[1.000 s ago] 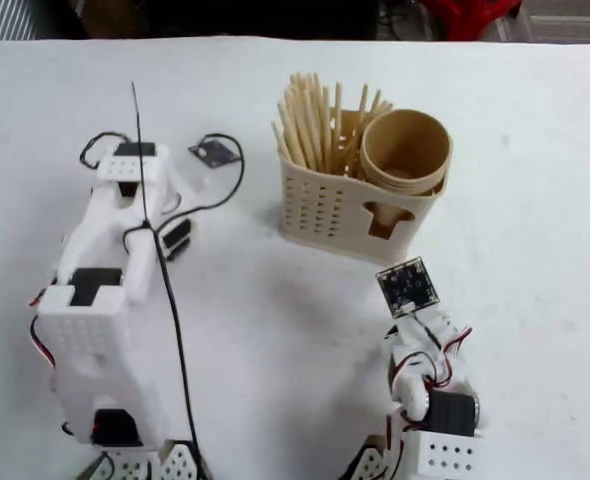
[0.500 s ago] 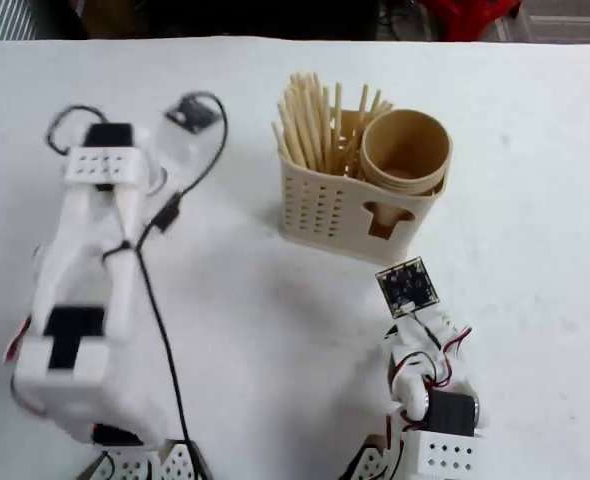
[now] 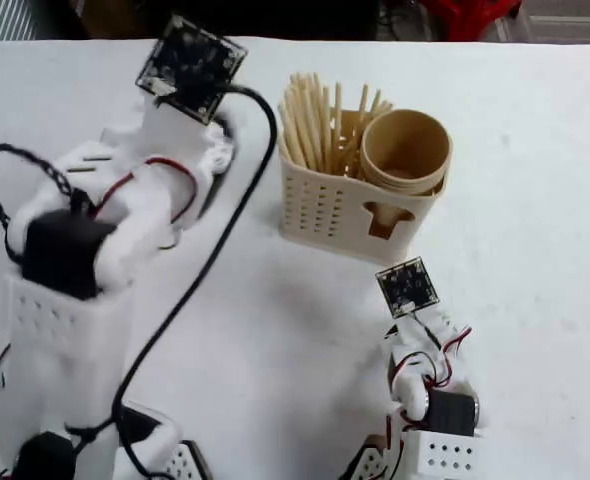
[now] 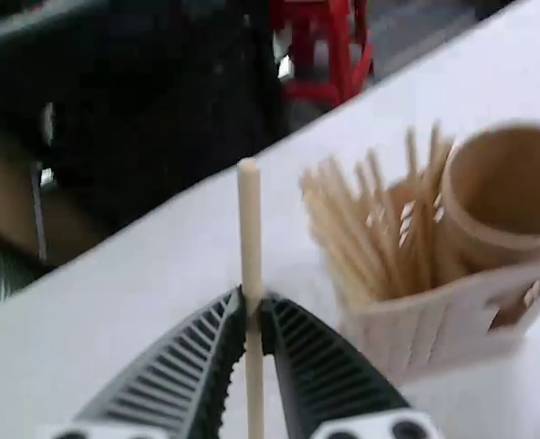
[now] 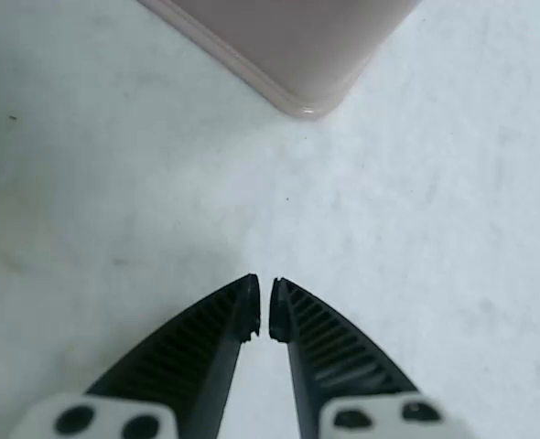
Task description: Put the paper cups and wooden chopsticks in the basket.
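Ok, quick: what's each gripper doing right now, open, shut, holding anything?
Left gripper: shut on one wooden chopstick.
Right gripper: shut, holding nothing.

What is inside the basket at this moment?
A bundle of wooden chopsticks stands in the basket beside stacked paper cups. The basket wall covers their lower parts, so the number of cups is unclear.

Left gripper [image 4: 252, 304] held high, clamped on a chopstick [image 4: 248, 210]; right gripper [image 5: 262, 302] low, jaws together, arm folded
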You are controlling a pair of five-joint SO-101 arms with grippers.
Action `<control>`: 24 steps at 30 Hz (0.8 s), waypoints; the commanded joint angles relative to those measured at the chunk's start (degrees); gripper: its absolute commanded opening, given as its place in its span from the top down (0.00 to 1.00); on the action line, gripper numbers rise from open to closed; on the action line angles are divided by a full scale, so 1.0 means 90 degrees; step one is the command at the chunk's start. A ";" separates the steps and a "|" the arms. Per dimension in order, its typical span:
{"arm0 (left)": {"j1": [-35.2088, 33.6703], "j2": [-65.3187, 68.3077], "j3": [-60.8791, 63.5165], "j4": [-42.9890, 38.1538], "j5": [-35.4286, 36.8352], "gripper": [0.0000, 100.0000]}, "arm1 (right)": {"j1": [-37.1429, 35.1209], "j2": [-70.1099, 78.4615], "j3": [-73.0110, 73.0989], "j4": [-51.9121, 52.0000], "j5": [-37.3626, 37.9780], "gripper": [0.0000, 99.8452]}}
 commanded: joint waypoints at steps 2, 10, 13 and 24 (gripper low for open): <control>0.0933 0.0269 -0.1016 -0.1416 0.0469 0.98 | 0.0015 -0.0034 0.0049 0.0044 -0.0010 0.96; 0.1421 0.1519 -0.1836 -0.2803 0.0498 0.98 | 0.0015 -0.0034 0.0049 0.0044 -0.0010 0.96; 0.1480 0.1773 -0.1944 -0.2833 0.0498 0.98 | 0.0015 -0.0034 0.0049 0.0044 -0.0010 0.96; 0.1441 0.2271 -0.1915 -0.2969 0.0742 0.97 | 0.0015 -0.0034 0.0049 0.0044 -0.0010 0.96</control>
